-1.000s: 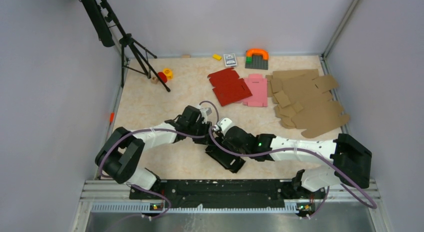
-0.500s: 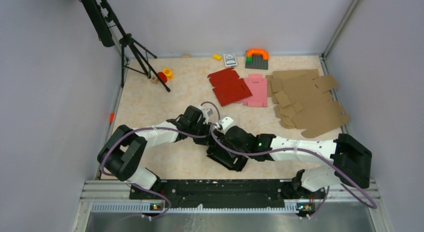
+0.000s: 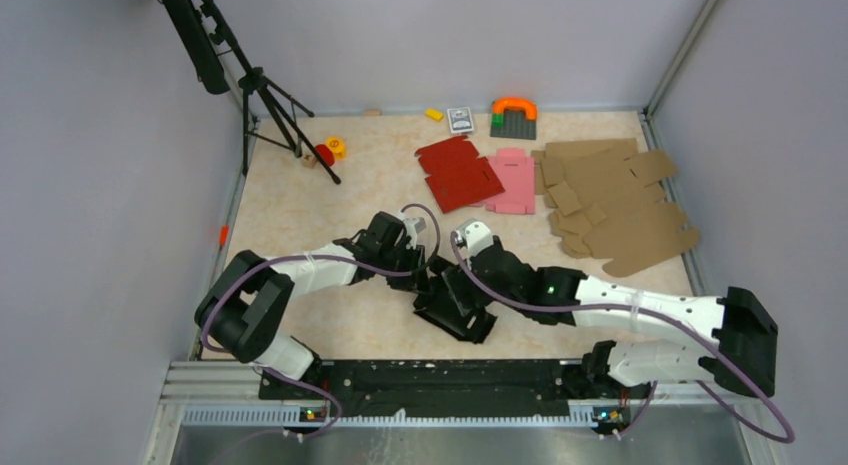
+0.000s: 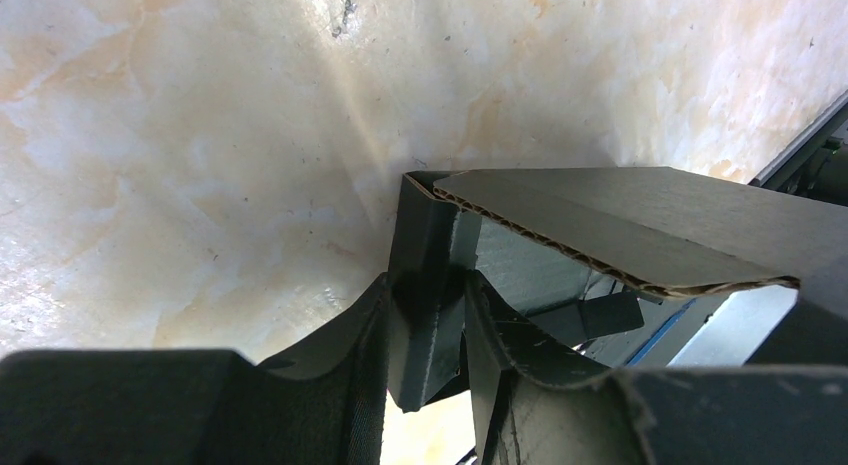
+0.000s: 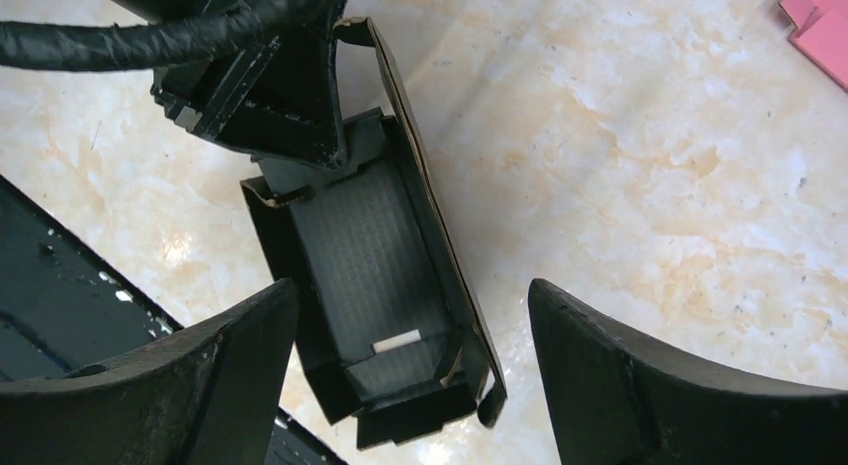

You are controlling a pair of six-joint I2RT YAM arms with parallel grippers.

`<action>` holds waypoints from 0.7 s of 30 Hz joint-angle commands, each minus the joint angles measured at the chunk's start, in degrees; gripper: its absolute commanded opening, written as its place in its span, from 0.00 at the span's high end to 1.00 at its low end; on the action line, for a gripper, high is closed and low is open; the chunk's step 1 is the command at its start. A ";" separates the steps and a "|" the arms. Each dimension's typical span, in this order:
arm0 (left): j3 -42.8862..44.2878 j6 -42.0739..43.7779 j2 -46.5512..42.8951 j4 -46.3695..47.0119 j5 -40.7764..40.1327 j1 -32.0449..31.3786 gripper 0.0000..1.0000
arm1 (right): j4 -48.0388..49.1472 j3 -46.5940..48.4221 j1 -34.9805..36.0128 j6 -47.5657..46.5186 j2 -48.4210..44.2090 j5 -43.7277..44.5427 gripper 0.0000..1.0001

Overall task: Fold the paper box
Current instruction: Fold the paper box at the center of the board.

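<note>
The black paper box [image 3: 458, 313] lies partly folded near the table's front centre, its walls raised around a ribbed floor [image 5: 370, 255]. My left gripper [image 3: 418, 261] reaches in from the left and is shut on one upright wall. In the left wrist view that wall [image 4: 430, 285] is pinched between the two fingers [image 4: 340, 345], with a corrugated flap [image 4: 620, 225] leaning over to the right. My right gripper [image 5: 410, 285] hovers open above the box, its fingers [image 5: 600, 375] spread wide and touching nothing. From above, it [image 3: 447, 281] sits over the box's far end.
A red blank [image 3: 458, 172], a pink blank [image 3: 512, 180] and brown cardboard blanks [image 3: 615, 200] lie at the back right. Small toys [image 3: 513, 115] and a card deck [image 3: 460, 119] line the back wall. A tripod [image 3: 270, 105] stands back left. A black rail [image 3: 440, 380] runs along the near edge.
My right gripper has opened, let go of the box and drawn back, its arm swinging to the right. The left gripper has kept its grip on the wall.
</note>
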 commanded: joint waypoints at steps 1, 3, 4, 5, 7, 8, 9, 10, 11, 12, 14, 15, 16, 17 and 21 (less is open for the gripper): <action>1.03 -0.61 0.47 -0.28 -0.20 -0.42 0.66 | -6.25 3.92 -0.53 3.68 -4.18 0.99 0.16; 0.87 -1.12 0.45 -0.06 -0.44 -0.40 0.66 | -9.98 6.21 -0.52 6.74 -5.12 0.98 0.18; 0.74 -1.39 0.46 -0.05 -0.64 -0.36 0.66 | -11.37 7.26 -0.46 9.32 -5.48 -0.05 0.20; 0.71 -1.66 0.40 0.03 -0.77 -0.36 0.66 | -12.31 7.71 -0.33 11.38 -5.64 -1.30 0.23; 0.61 -2.57 0.38 0.23 -1.06 -0.43 0.67 | -12.17 7.55 1.14 15.39 -5.99 -3.15 0.30; 0.53 -2.99 0.34 0.34 -1.18 -0.37 0.66 | -10.90 7.02 2.32 17.09 -6.06 -4.19 0.35; 0.48 -3.32 0.26 0.45 -1.37 -0.38 0.66 | -9.17 6.39 3.22 18.82 -6.04 -5.49 0.40; 0.44 -3.71 0.18 0.55 -1.48 -0.41 0.66 | -6.62 5.65 4.18 20.60 -5.93 -6.56 0.45; 0.35 -4.07 0.16 0.53 -1.64 -0.36 0.66 | -5.13 4.99 5.37 22.11 -5.44 -6.87 0.48; 0.33 -4.38 0.10 0.56 -1.84 -0.40 0.66 | -3.48 4.62 6.95 23.29 -4.74 -6.56 0.49; 0.10 -4.91 -0.03 0.64 -2.07 -0.36 0.66 | -0.28 4.40 10.14 24.94 -2.33 -4.56 0.51; -0.06 -5.17 -0.14 0.77 -2.06 -0.36 0.66 | 1.25 4.25 11.34 25.51 -0.89 -3.79 0.52; -0.14 -5.36 -0.21 0.90 -2.03 -0.36 0.66 | 2.84 4.00 12.18 26.05 0.65 -3.43 0.52; -0.22 -5.49 -0.24 0.98 -2.10 -0.41 0.65 | 4.33 3.65 12.96 26.97 2.04 -2.52 0.53; -0.36 -5.95 -0.11 1.47 -1.50 -0.35 0.63 | 14.65 -2.70 13.93 32.25 4.42 2.30 0.69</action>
